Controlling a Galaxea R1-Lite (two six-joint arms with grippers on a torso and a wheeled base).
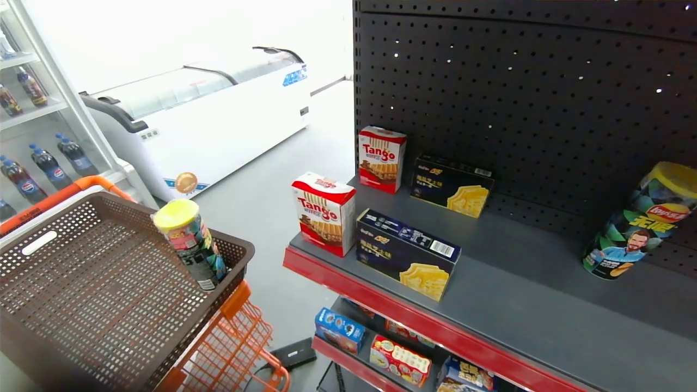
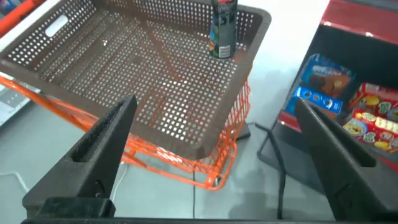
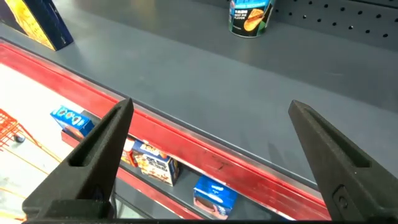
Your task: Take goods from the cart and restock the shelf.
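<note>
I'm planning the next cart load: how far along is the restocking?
Apparently done: the shelf holds two red boxes, two dark boxes and a chip can. In hand: nothing; the left gripper and right gripper are open and empty. Left: one yellow-lidded can stands in the cart basket.

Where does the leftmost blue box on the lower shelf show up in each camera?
Head view: blue box at the left end of the lower shelf.
Left wrist view: blue box between the cart and a red-and-yellow box.
Right wrist view: blue box nearest the cart's orange wire.
Shared landmark: the upper shelf's red front edge, running above the box.
</note>
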